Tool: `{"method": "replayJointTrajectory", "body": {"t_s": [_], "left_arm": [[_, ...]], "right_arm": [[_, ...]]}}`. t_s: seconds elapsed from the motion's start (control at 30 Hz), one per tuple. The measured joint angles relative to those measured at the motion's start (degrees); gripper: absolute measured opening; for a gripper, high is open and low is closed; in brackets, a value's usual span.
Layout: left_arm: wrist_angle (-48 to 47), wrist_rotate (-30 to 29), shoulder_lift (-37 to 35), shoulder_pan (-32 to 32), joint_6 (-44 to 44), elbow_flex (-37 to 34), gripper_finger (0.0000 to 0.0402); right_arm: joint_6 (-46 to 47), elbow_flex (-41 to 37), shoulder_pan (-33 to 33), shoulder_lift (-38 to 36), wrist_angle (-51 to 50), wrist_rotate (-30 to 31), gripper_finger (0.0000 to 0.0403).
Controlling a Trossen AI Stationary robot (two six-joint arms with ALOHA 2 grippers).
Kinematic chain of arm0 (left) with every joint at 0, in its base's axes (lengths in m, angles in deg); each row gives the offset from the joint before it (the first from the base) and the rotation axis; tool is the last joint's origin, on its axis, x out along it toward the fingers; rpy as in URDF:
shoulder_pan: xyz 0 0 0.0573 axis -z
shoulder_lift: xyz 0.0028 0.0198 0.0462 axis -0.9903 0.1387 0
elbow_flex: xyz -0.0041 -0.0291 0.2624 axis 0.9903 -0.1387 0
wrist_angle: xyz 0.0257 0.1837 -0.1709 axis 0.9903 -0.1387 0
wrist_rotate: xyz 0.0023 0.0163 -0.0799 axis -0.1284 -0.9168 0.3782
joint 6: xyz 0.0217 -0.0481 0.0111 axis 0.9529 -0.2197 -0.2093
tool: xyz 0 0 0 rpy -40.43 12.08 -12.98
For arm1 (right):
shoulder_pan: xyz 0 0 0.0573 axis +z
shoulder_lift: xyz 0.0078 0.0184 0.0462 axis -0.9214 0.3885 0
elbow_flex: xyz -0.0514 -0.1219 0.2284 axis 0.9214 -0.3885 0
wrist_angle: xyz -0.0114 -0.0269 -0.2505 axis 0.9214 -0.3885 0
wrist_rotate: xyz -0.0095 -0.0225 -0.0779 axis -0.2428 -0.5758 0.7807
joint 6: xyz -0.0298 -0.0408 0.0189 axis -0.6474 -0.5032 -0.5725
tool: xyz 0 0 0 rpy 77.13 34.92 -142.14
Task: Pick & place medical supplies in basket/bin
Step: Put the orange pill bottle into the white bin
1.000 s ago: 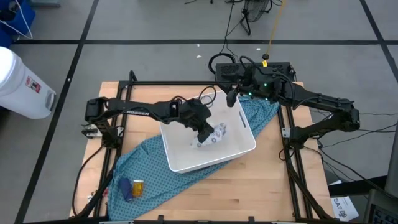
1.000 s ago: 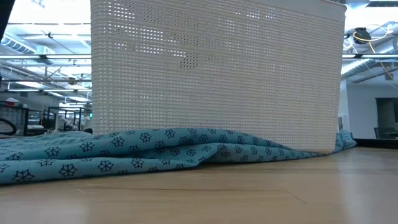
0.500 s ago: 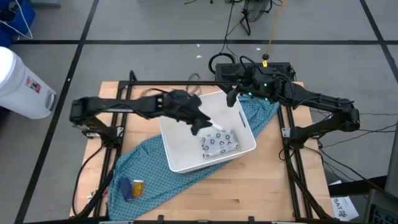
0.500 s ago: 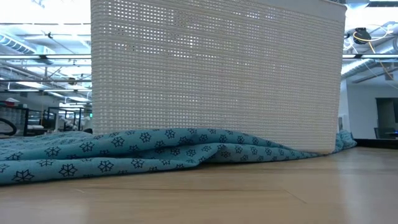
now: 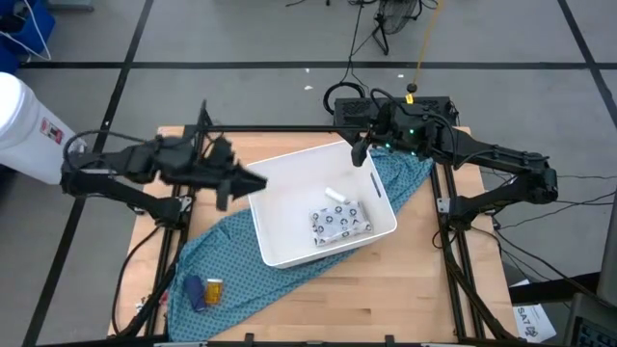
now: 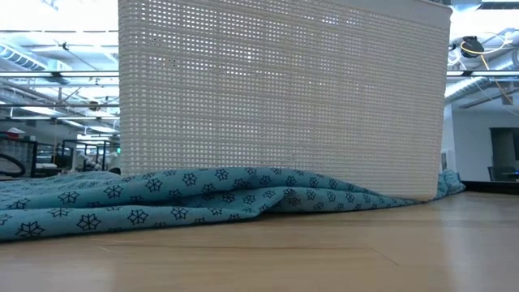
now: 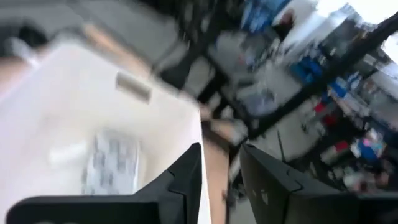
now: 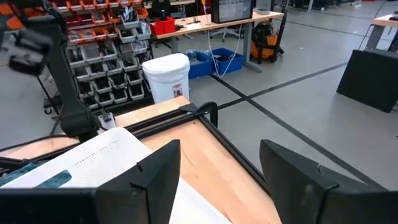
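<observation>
Two supplies lie inside the white bin (image 5: 323,246): one silvery-white blister pack with dark dots (image 5: 340,222), flat on the floor toward the bin's right half, and one tiny white tube (image 5: 335,196) just beside it on the side away from the table's front edge. Two more supplies rest outside, on the teal patterned cloth (image 5: 241,260) near the table's front left corner: one small dark blue object (image 5: 196,290) and one small orange bottle (image 5: 214,287), side by side and apparently touching, well apart from the bin.

The bin sits tilted on the cloth, which runs diagonally under it from the front left to the back right of the wooden table (image 5: 405,289). In the low view the bin's perforated wall (image 6: 284,97) fills most of the frame and hides its contents, with the cloth bunched along its base. One white cylindrical container with a red label (image 5: 34,125) stands on the floor off the table's left side.

The left gripper (image 5: 253,182) hovers at the bin's left rim, outside the tub, its fingers parted with nothing between them; the blister pack and tube lie to its right across the bin floor. The right gripper (image 5: 359,152) waits at the bin's far right corner, fingers spread and empty.
</observation>
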Motion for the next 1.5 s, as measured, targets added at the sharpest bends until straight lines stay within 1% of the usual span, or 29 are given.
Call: {"method": "replayJointTrajectory", "body": {"t_s": [0.07,0.13,0.27,0.33,0.43,0.53,0.67,0.8,0.9,1.0,1.1,1.23,1.37,1.5], "left_arm": [[-4.0,-1.2,-0.5,3.3,-4.3,-0.1,0.0111],[-8.5,-1.9,-0.8,6.6,-11.1,-0.1,0.0111],[-19.3,-0.6,0.2,13.4,-24.4,-0.1,0.0111],[-23.7,-0.9,1.3,17.3,-30.6,-0.2,0.0111],[-27.1,-2.7,2.7,23.1,-37.3,-0.2,0.0111],[-28.7,-7.8,4.6,28.1,-44.8,-0.1,0.0116],[-32.1,-11.4,7.5,32.6,-56.9,-0.1,0.0135],[-38.3,-10.8,11.8,36.3,-72.6,-0.4,0.0160],[-38.4,-11.1,14.9,39.0,-81.2,-1.6,0.0178],[-34.7,-9.5,17.4,40.7,-87.3,-3.3,0.0193],[-32.1,-4.8,19.6,42.1,-91.6,-5.2,0.0211],[-28.6,-3.9,21.7,43.4,-92.2,-7.1,0.0233],[-25.7,-4.7,23.1,43.3,-92.2,-8.8,0.0249],[-25.2,-1.0,25.6,43.9,-93.4,-9.7,0.0259]], "right_arm": [[-0.6,0.0,0.0,0.0,0.0,0.0,0.0210],[-0.8,0.0,0.0,0.0,0.0,0.0,0.0210],[-0.8,0.0,0.0,0.0,0.0,0.0,0.0210],[-1.1,0.0,0.0,0.0,-0.2,0.0,0.0210],[-2.2,0.0,0.0,0.0,-0.5,0.0,0.0210],[-2.8,0.0,0.0,0.0,-0.6,0.0,0.0210],[-3.1,0.0,0.0,0.0,-0.6,0.0,0.0210],[-5.1,0.0,0.0,0.0,-0.6,0.0,0.0210],[-6.2,0.0,0.0,0.0,-0.6,0.0,0.0210],[-6.6,0.0,0.0,0.0,-1.1,0.0,0.0210],[-6.6,0.0,0.0,0.0,-1.6,0.0,0.0210],[-7.0,0.0,0.0,0.0,-1.5,0.0,0.0210],[-7.0,0.0,0.0,0.0,-1.5,0.0,0.0210],[-7.0,0.0,0.0,0.0,-1.6,-0.1,0.0210]]}}
